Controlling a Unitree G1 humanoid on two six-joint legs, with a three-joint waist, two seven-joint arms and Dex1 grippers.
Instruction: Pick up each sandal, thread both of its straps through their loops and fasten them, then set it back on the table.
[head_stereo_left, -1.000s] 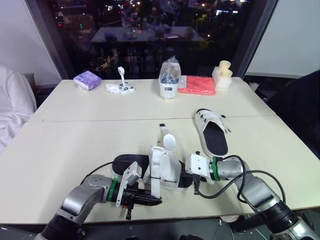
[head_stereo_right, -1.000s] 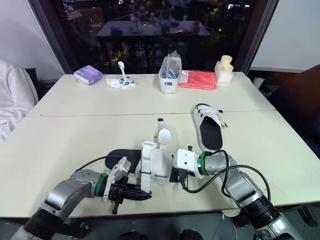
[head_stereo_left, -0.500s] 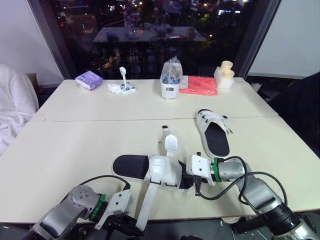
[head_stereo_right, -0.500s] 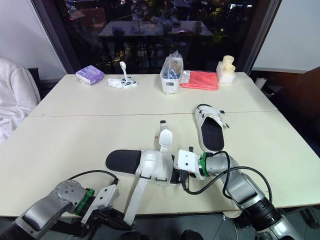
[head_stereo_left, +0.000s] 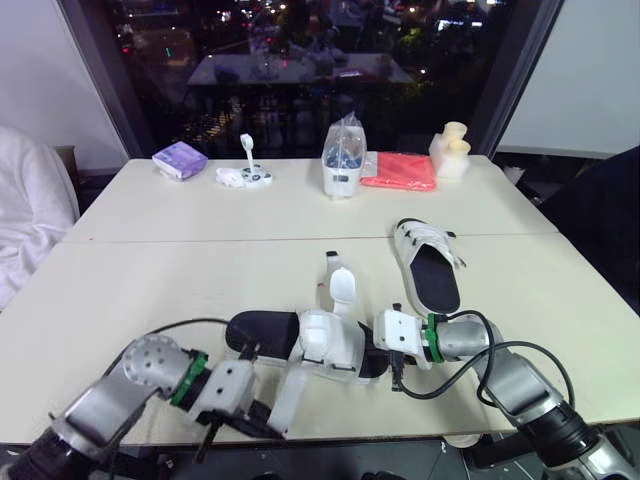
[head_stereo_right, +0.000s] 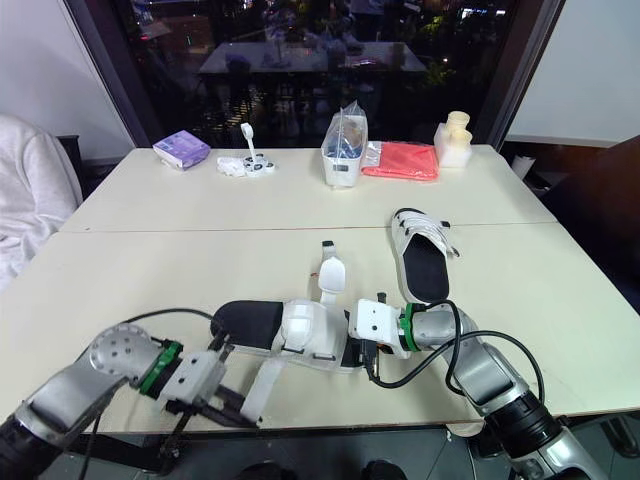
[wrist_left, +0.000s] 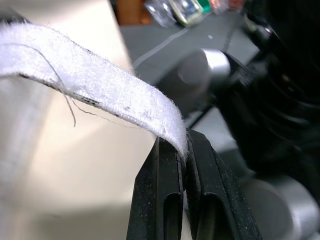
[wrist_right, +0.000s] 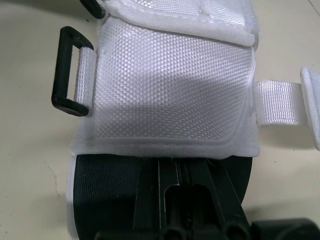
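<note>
The cream table (head_stereo_left: 200, 260) holds a near sandal (head_stereo_left: 265, 330), a far sandal (head_stereo_left: 430, 272), a purple packet (head_stereo_left: 180, 159), a plastic bag (head_stereo_left: 341, 160) and a red cloth (head_stereo_left: 398, 171).

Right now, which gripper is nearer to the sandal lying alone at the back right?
Right. The right gripper lies on the near sandal, in front of the far sandal; the left gripper pinches a strap at the table's front edge, farther away.

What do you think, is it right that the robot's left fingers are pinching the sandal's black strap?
Not quite. The strap pinched in the left fingers is white, not black; the left wrist view shows it.
</note>
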